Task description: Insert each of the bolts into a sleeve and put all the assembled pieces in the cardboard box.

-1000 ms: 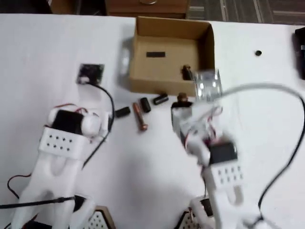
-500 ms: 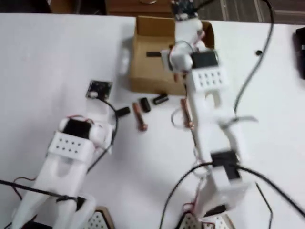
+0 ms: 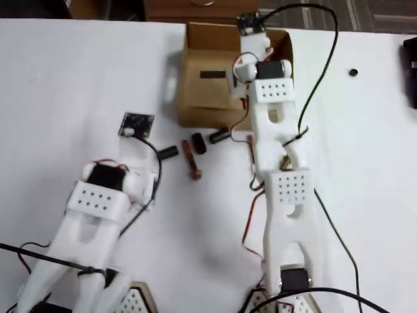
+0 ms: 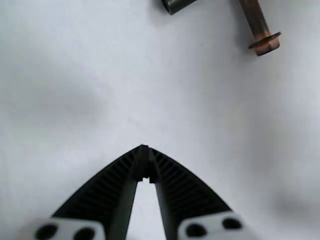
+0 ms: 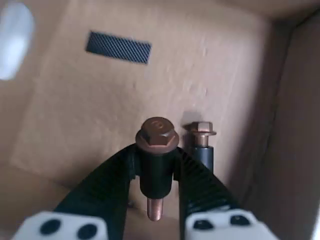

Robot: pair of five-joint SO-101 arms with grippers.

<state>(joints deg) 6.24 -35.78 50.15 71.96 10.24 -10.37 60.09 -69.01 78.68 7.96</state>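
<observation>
**Second piece over box**

Your right end effector [image 5: 156, 152] clamps a copper bolt [image 5: 157, 134] in a black sleeve [image 5: 156, 177] over the brown cardboard box [image 5: 90, 115]. One assembled piece [image 5: 202, 145] lies inside. Your left end effector [image 4: 144, 160] is closed and empty. A loose copper bolt [image 3: 189, 160] and bare black sleeves [image 3: 198, 143] remain on the table [image 3: 78, 78].

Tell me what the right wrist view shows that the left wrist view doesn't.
Right wrist view: the cardboard box floor, the right gripper shut on an assembled piece, a second assembled piece beside it. Left wrist view: the table, a loose bolt, a dark sleeve end, the left gripper shut on nothing. Both: a closed black gripper and a copper bolt head.
</observation>
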